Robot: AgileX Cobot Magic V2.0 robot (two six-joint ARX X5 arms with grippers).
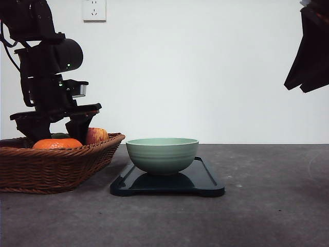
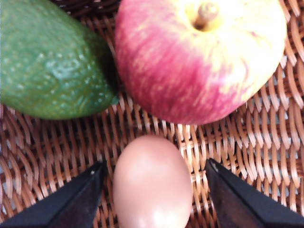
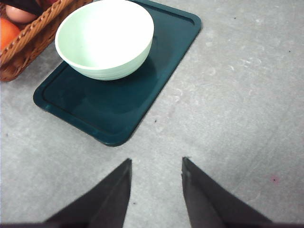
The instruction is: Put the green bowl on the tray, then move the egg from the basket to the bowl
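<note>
Straddling the egg (image 2: 152, 183), your left gripper (image 2: 154, 202) has its jaws apart, one dark finger (image 2: 71, 202) on each side of the shell with a strip of wicker showing between each tip and the egg, so nothing is clamped. You can see the egg lying on the basket (image 2: 266, 156) floor, right in the gap between those tips. Just beyond the egg, further out from the jaws, the red-yellow apple (image 2: 199, 57) sits with its stem up, and beside the apple lies a dark green avocado (image 2: 50, 61); the two look to be touching or nearly so.

From the front, your left gripper (image 1: 56, 135) reaches down into the basket (image 1: 56, 167), with the orange fruit (image 1: 57, 143) near the basket's front rim and the apple (image 1: 97, 135) behind the fingers.

Your right gripper (image 3: 154, 190) hangs above the bare grey table (image 3: 237, 95) with its jaws apart and nothing between them. Ahead of those jaws you see the tray (image 3: 104, 109), and the green bowl (image 3: 104, 38) stands upright on the tray's far half, empty. Past the bowl, the basket (image 3: 33, 38) corner shows, just beside the tray, with the egg (image 3: 19, 14) and the orange fruit (image 3: 7, 33) inside. In the front view the green bowl (image 1: 162, 154) rests on the tray (image 1: 205, 180), which lies just beside the basket, and the right arm (image 1: 311, 51) is raised well clear of the table (image 1: 267, 206)
</note>
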